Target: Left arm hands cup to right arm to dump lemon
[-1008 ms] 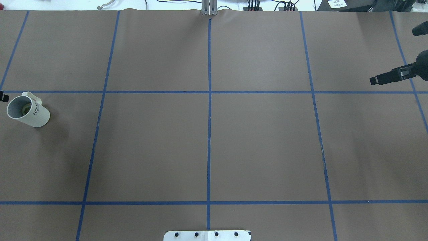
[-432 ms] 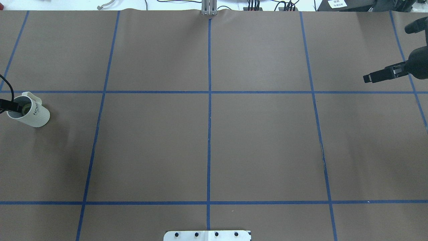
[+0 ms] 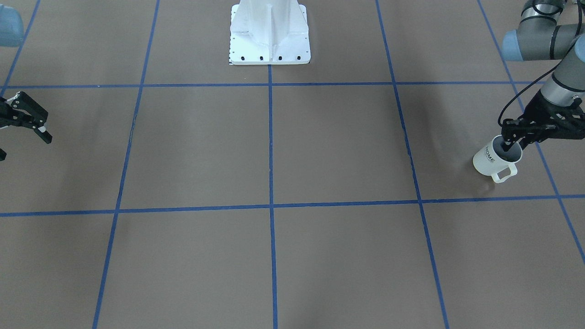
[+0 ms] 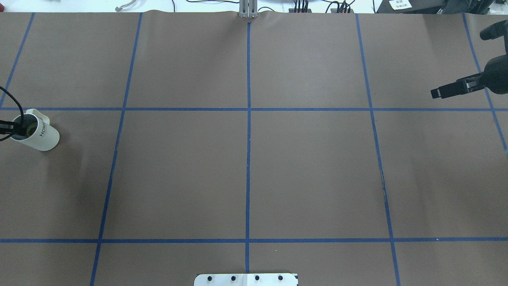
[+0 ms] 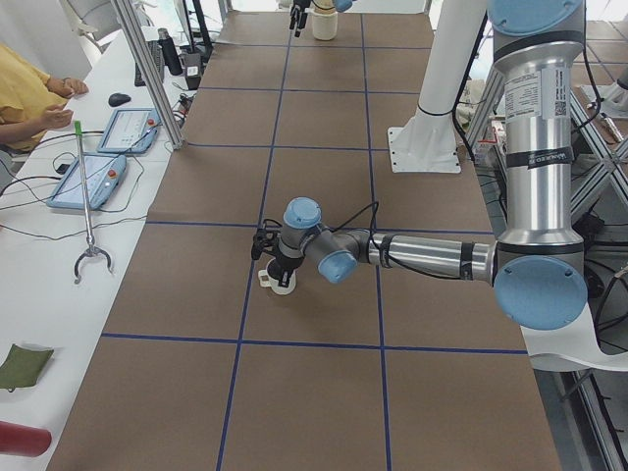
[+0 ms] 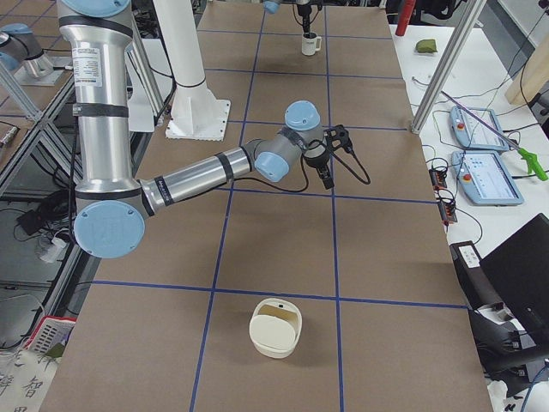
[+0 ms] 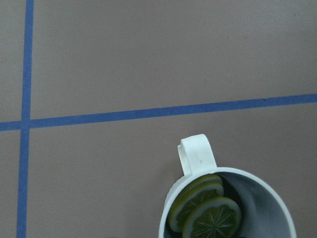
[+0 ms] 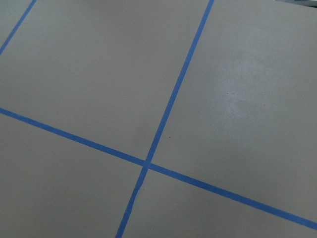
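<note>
Jaws of the left gripper [image 3: 530,135] are half open and closing. One finger [image 3: 507,145] is dipping past the rim into the cup [image 3: 490,161], while the linkage is spreading broadly above it, and nothing is being squeezed. The cup is standing upright on the counter [image 3: 320,151] at the robot's left end, just on the robot's side of a crosswise blue line. Its squarish handle [image 3: 502,173] is pointing away from the robot. Lemon slices [image 7: 207,214] with green rims are leaning against the grey inner wall beside the handle. The left arm [image 3: 560,84] is reaching down from above, with a black cable [image 3: 516,103] looping beside it.

Jaws of the right gripper [image 3: 23,145] are gaping wide and gripping nothing. It is hovering over the counter's opposite end, well apart from the cup.

Brown paper is covering the counter, and blue tape [image 4: 248,159] is dividing it into large rectangles. A white base plate [image 3: 269,41] is sitting at the robot's edge. A cream tub [image 6: 274,326] is resting on the paper near the robot's right end. Across from the robot, a white bench [image 5: 59,255] is carrying two teach pendants [image 5: 126,130], and a person in yellow [image 5: 25,98] is sitting there.

Black lettering on the cup's white side is reading "HOME". Labels on the near arm's upright segment [image 5: 535,108] are too small to read.
</note>
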Tool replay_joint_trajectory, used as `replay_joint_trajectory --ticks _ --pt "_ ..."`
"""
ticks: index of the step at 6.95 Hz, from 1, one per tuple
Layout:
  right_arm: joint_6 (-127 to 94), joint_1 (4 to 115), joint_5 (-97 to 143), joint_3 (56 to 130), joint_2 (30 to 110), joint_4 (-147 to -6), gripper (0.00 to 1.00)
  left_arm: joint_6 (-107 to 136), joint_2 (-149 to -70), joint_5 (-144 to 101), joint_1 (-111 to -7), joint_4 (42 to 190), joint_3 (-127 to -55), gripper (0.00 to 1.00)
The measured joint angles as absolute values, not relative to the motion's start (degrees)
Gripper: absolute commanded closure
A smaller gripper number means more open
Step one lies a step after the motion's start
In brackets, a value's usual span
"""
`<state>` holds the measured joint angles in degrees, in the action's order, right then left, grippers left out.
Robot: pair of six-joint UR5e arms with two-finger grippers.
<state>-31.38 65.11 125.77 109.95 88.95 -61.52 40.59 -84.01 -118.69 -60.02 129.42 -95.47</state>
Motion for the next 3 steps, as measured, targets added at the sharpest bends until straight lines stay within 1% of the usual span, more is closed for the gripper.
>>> replay_joint_trajectory --ticks 3 --pt "-31.14 65.08 125.9 109.83 88.35 -60.56 0.0 40.26 -84.18 -119.51 -60.04 129.45 -96.35 1.0"
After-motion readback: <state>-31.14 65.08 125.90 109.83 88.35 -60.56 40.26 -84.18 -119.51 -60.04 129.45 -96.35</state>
